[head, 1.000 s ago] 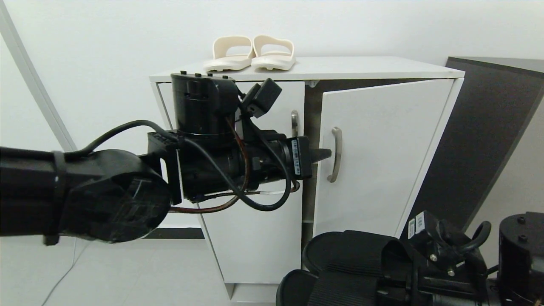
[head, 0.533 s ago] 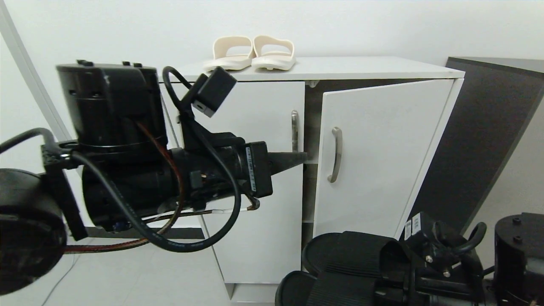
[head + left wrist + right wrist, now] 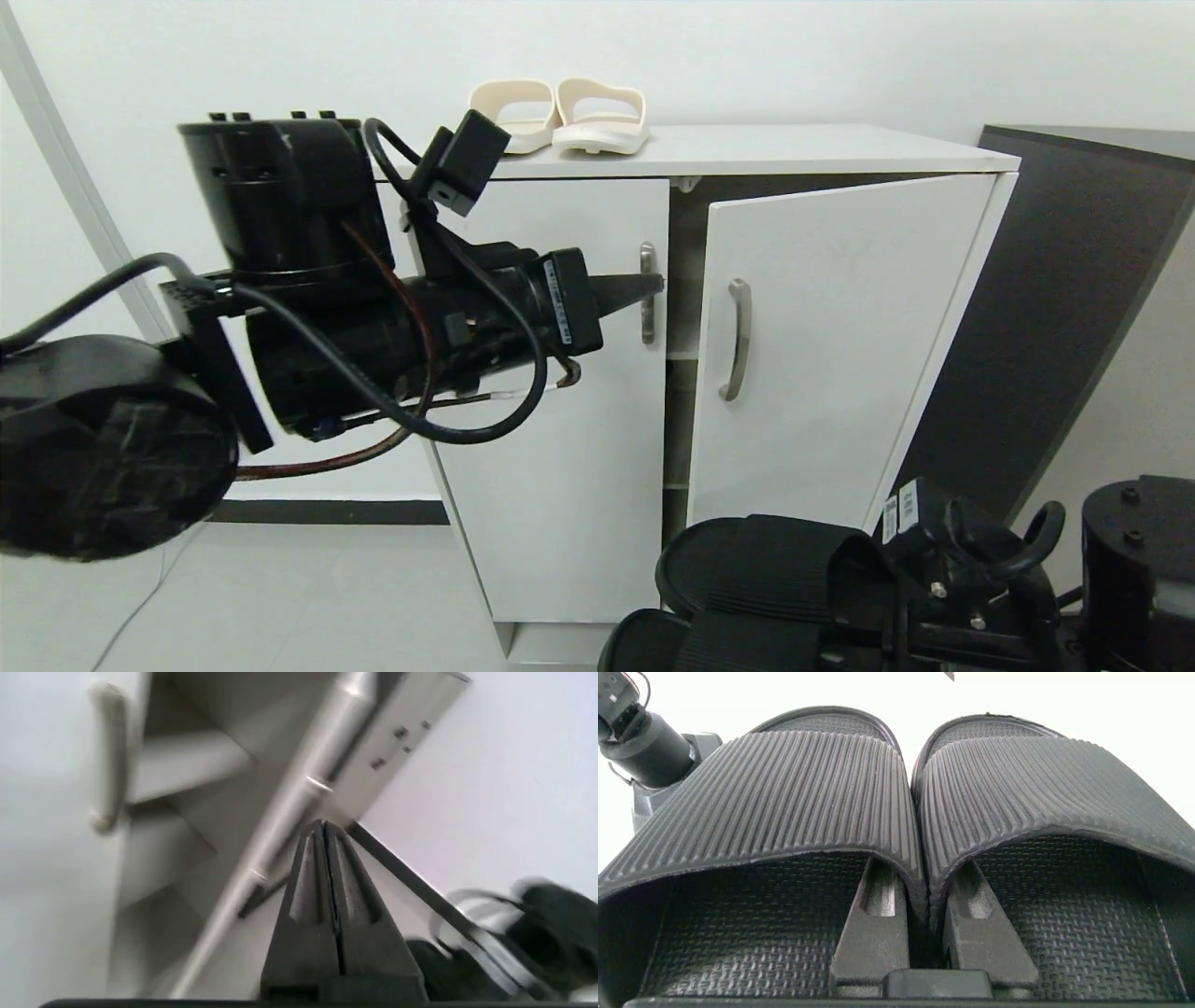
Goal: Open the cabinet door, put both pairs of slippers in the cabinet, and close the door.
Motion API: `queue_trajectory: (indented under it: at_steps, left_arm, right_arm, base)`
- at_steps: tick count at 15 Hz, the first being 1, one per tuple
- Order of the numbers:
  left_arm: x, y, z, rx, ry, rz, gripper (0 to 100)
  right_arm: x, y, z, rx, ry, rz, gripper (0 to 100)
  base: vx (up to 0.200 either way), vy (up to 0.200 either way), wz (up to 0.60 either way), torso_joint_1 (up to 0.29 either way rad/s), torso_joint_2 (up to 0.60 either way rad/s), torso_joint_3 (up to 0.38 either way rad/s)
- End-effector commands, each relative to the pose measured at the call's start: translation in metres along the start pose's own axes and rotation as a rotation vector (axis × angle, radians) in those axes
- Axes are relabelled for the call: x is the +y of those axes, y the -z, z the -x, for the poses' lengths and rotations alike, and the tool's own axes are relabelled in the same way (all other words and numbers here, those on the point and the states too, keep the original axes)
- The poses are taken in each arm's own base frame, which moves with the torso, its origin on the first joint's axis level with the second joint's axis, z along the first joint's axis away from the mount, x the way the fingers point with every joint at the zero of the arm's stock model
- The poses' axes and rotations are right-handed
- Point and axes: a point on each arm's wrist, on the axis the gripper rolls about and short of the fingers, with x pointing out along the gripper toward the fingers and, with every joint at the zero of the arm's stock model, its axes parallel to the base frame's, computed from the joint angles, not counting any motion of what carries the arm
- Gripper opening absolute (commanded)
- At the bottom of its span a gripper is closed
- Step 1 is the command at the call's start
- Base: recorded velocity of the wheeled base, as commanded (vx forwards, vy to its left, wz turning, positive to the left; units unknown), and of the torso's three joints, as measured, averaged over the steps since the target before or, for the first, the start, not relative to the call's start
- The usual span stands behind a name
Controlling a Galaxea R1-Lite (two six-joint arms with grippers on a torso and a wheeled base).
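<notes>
Left gripper (image 3: 653, 282) pinched together, empty — tip at left door handle (image 3: 646, 322), mid-frame. Right gripper (image 3: 924, 917) clamped on black slippers (image 3: 761, 565), lower right — right door (image 3: 840, 355) ajar.

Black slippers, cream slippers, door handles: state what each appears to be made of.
Black slippers: likely rubber or foam, matte. The ribbed straps and pebbled footbed look moulded. Cream slippers: probably moulded foam or soft plastic, smooth and matte, one-piece with thick soles. Door handles: seemingly metal with a brushed silvery-grey finish, though coated plastic can't be ruled out.
</notes>
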Motion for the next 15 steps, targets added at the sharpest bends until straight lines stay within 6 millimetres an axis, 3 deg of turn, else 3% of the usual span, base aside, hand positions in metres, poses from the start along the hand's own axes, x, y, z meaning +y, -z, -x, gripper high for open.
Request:
queue_trajectory:
  at_steps: [1, 6, 15]
  left_arm:
    - [0.019, 0.009, -0.022, 0.027, -0.03, 0.014, 0]
    - [0.034, 0.003, -0.055, 0.003, -0.032, 0.006, 0]
    - [0.038, -0.002, -0.079, -0.022, -0.014, -0.003, 0]
  right_arm:
    - [0.0, 0.0, 0.0, 0.0, -0.002, 0.004, 0]
    - [0.001, 0.001, 0.0, 0.002, -0.006, 0.007, 0]
    - [0.007, 0.009, 0.001, 0.034, -0.03, 0.036, 0]
  base:
    - [0.0, 0.0, 0.0, 0.0, 0.0, 0.0]
    - [0.0, 0.0, 0.0, 0.0, 0.0, 0.0]
    - [0.0, 0.0, 0.0, 0.0, 0.0, 0.0]
